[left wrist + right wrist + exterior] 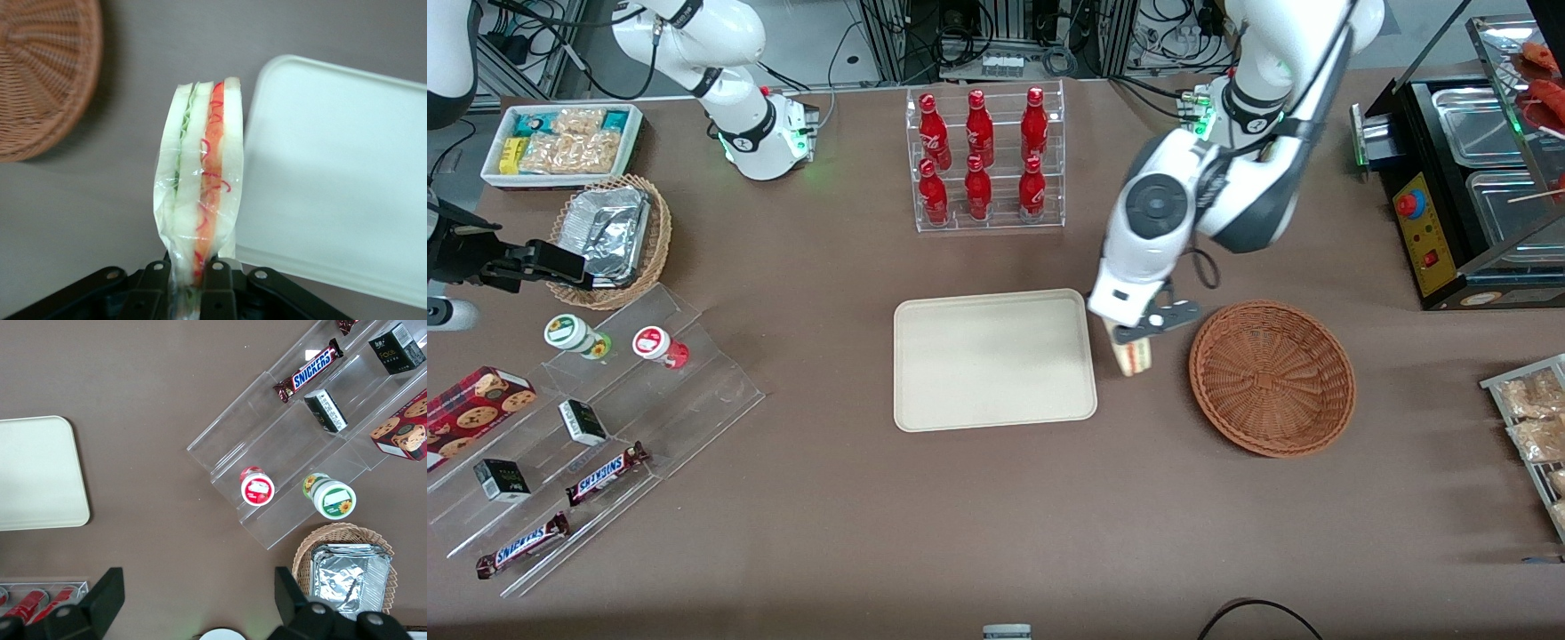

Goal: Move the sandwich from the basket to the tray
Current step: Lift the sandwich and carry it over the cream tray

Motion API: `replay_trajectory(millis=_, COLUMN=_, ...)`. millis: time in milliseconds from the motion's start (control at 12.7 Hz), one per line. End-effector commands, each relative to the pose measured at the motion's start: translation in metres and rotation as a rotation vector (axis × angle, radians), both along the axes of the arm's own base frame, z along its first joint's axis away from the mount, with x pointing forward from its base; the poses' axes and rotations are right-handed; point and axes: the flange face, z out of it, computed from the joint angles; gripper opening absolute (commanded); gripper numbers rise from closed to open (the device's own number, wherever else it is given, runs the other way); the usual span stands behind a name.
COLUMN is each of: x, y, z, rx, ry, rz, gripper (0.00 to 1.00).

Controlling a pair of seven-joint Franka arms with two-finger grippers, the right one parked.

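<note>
The claw (1136,340) grips one wrapped sandwich (1136,357) by its narrow end, holding it in the air just beside the tray (960,404), between that tray and the empty basket (1272,378) on the brown counter (996,516). To finish well, the claw should likely carry the sandwich fully over the tray's rim, lower it close and only then let go. Near the tray stand six red bottles (978,156) in one clear rack.
</note>
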Motion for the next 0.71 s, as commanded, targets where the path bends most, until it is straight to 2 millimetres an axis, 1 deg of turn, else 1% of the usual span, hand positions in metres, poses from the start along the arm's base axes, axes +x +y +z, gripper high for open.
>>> replay_trajectory(millis=0, x=0.004, y=-0.048, z=-0.002, rx=-0.007, ry=-0.012, rz=-0.060, gripper=0.00)
replay_trajectory(millis=79, x=0.002, y=-0.066, z=-0.001, rx=-0.022, ry=-0.020, rz=-0.078, gripper=0.00)
replay_trajectory(millis=158, x=0.003, y=-0.083, z=-0.004, rx=-0.034, ry=-0.026, rz=-0.091, gripper=0.00)
replay_trajectory(millis=473, x=-0.001, y=-0.159, z=-0.036, rx=-0.063, ry=-0.038, rz=-0.048, gripper=0.00)
replay_trajectory(millis=552, x=0.004, y=-0.170, z=-0.041, rx=-0.071, ry=-0.047, rz=-0.037, gripper=0.00)
replay_trajectory(millis=630, x=0.009, y=-0.176, z=-0.045, rx=-0.079, ry=-0.054, rz=-0.034, gripper=0.00)
